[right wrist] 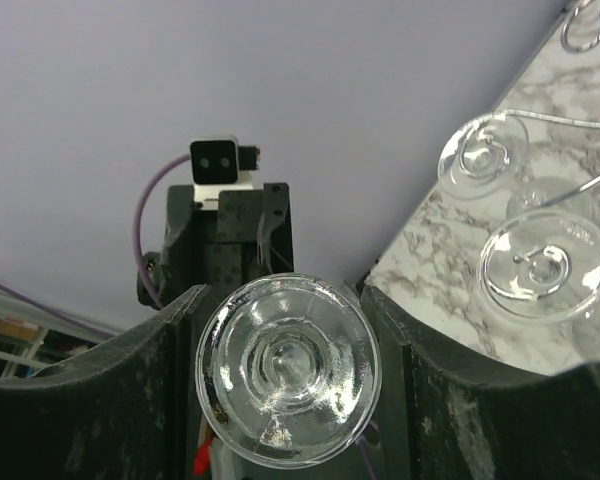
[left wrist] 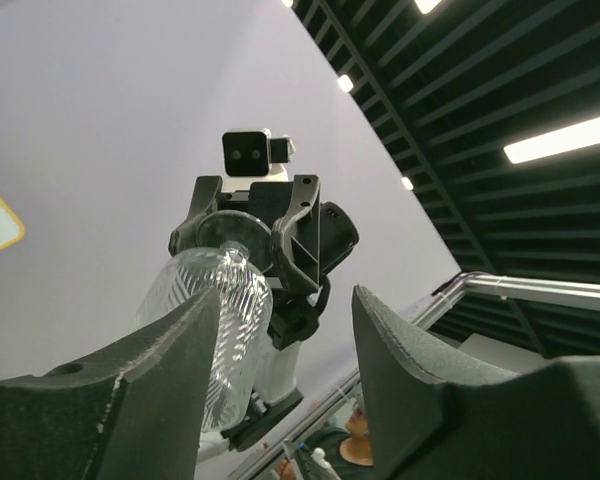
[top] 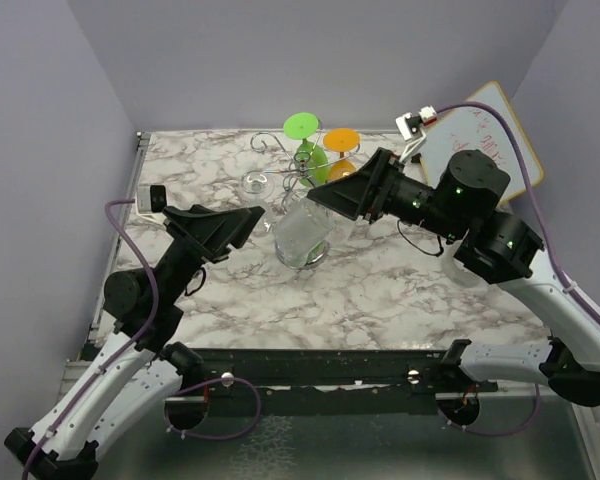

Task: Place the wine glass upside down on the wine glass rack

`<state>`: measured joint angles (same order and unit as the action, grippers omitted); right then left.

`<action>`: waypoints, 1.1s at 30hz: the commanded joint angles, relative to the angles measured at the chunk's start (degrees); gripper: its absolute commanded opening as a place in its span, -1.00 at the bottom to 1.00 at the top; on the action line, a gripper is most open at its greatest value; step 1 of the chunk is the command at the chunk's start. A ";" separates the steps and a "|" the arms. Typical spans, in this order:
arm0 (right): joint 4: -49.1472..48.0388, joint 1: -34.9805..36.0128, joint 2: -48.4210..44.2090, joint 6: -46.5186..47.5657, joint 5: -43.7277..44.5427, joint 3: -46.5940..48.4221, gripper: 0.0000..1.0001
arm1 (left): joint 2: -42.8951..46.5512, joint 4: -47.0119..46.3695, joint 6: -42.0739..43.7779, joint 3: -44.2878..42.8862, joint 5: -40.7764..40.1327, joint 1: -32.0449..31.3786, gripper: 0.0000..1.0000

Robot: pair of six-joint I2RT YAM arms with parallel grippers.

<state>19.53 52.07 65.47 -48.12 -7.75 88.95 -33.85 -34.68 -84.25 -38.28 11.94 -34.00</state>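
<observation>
The clear wine glass (top: 302,238) hangs in the air above the middle of the marble table, between the two arms. My right gripper (top: 318,197) is shut on its round foot (right wrist: 288,368), which fills the gap between the two fingers in the right wrist view. My left gripper (top: 255,216) stands open just left of the glass. In the left wrist view the ribbed bowl (left wrist: 220,320) lies beside the left finger, seen partly through the gap of my left gripper (left wrist: 285,335). The chrome wine glass rack (top: 285,172) stands behind the glass, and its wire arms (right wrist: 580,185) show in the right wrist view.
Glasses hang upside down on the rack: one with a green foot (top: 302,126), one orange (top: 341,138), two clear (top: 258,183). Two clear feet (right wrist: 483,150) (right wrist: 547,265) show in the right wrist view. A whiteboard (top: 490,130) leans at the back right.
</observation>
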 commanded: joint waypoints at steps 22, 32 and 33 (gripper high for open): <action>6.44 0.21 2.97 4.24 -9.90 0.78 -0.97 | -14.94 52.25 55.72 -24.06 35.57 -0.06 0.97; 6.35 0.22 4.84 5.29 -11.32 1.43 -0.97 | -13.72 42.57 45.46 -21.18 39.27 -0.06 0.97; 6.09 0.18 4.77 5.31 -10.95 1.34 -0.98 | -13.49 41.25 43.73 -20.47 39.29 -0.02 0.97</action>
<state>29.54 52.05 70.37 -43.35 -16.99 88.05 -49.21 13.65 -33.54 -61.12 48.29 -33.89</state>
